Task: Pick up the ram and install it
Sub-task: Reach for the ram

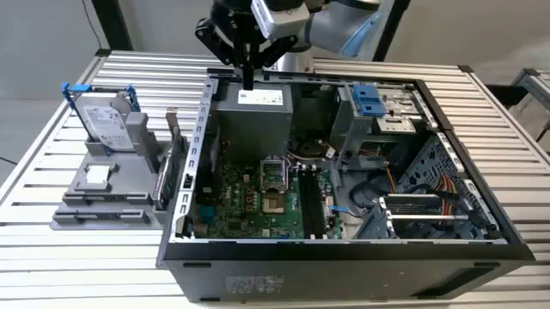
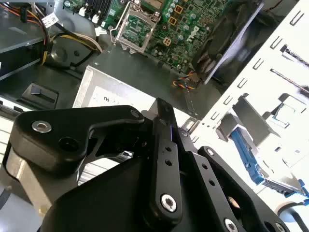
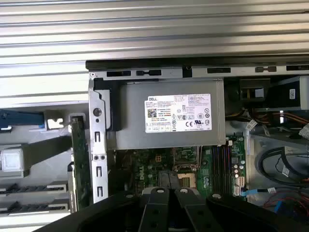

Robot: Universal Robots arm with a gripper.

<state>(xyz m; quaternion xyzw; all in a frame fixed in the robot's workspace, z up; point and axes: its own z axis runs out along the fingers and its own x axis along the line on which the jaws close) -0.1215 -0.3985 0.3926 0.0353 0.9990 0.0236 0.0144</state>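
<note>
In the upper middle of the exterior view the arm (image 1: 331, 26) hangs the tool (image 1: 247, 76) point-down over the far edge of the open computer case (image 1: 344, 257), just above the grey power supply (image 1: 254, 119) with its white label. The tool is clenched: its two dark fingers (image 2: 164, 116) are drawn together into one narrow bar. In the second wrist view a thin blue-violet edge shows along the inner side of that bar. The fingers hold nothing.

In the first wrist view the tool (image 3: 169, 179) sits over the green motherboard (image 3: 145, 166), with the power supply (image 3: 169, 121) beyond it. The dark memory slots (image 3: 219, 164) lie beside the processor socket (image 3: 186, 179). I cannot tell whether any slot is filled.

In the exterior view the motherboard (image 1: 249, 199) lies in the lower middle of the case floor, and the memory slots (image 1: 311, 206) run down the exterior view's right part of it.

At the exterior view's left, outside the case, a grey stand (image 1: 103, 212) rests on the slatted bench (image 1: 77, 257). It holds a silver hard drive (image 1: 107, 125) upright in a blue frame. A green card (image 3: 79, 164) stands on edge between the stand and the case wall
</note>
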